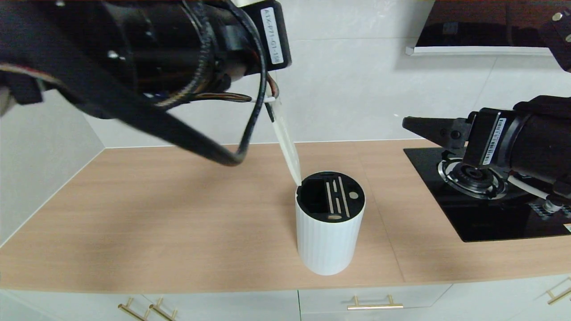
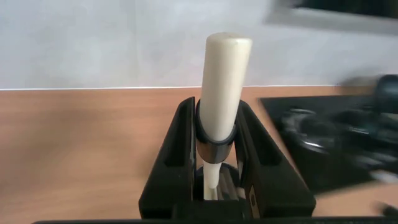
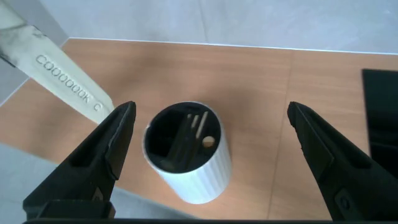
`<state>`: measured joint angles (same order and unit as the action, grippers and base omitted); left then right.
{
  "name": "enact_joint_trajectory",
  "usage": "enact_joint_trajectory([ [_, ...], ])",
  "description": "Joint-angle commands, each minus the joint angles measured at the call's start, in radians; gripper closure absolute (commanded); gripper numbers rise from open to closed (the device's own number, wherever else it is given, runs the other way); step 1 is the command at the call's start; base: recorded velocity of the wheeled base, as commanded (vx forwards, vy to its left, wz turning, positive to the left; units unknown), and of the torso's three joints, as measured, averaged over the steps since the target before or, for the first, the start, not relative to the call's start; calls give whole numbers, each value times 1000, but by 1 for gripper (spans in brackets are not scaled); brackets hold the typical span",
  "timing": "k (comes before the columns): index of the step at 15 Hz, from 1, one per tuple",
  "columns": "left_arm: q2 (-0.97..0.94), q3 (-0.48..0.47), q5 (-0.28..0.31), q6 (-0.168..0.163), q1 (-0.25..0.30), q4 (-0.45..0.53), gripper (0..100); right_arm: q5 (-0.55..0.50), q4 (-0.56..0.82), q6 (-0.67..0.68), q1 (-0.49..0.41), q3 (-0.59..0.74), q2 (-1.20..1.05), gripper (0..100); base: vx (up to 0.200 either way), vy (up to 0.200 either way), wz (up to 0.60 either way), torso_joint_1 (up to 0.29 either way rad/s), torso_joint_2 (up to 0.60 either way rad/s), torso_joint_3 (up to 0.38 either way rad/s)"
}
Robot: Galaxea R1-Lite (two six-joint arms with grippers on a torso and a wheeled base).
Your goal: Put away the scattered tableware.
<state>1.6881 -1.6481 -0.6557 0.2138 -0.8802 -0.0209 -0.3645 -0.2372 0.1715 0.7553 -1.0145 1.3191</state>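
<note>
Head view: long cream-white knife hanging slanted over white ribbed cylindrical holder with black slotted top. Tip in the air, clear of holder's rim on my left side, beside large square opening. Long axis leaning up and away from holder, toward wall. I am judging it needs standing upright over opening before lowering.

Left wrist view: my left pincer pinching knife by cream handle, blade pointing down toward holder.

Right wrist view: my right pincer standing spread wide, gripping nothing, hovering well to holder's right. Left arm being nearer.
</note>
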Motion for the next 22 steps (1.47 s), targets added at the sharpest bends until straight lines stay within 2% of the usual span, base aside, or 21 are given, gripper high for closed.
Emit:
enact_joint_trajectory([
  [1,94,-48,-22,-4,-31,-1,100,7,-1,0,-22,1,15,0,0,0,0,0,0,0],
  [4,163,-56,-90,-2,-52,-4,100,10,-2,0,-36,1,26,0,0,0,0,0,0,0],
  [7,205,-56,-119,-1,-52,-56,100,10,-2,2,-42,1,40,0,0,0,0,0,0,0],
  [10,216,-50,-124,-4,-52,-91,100,10,-2,2,-42,2,49,0,0,0,0,0,0,0],
  [22,263,-48,-147,-4,-49,-94,100,10,-2,2,-42,4,57,0,0,0,0,0,0,0],
])
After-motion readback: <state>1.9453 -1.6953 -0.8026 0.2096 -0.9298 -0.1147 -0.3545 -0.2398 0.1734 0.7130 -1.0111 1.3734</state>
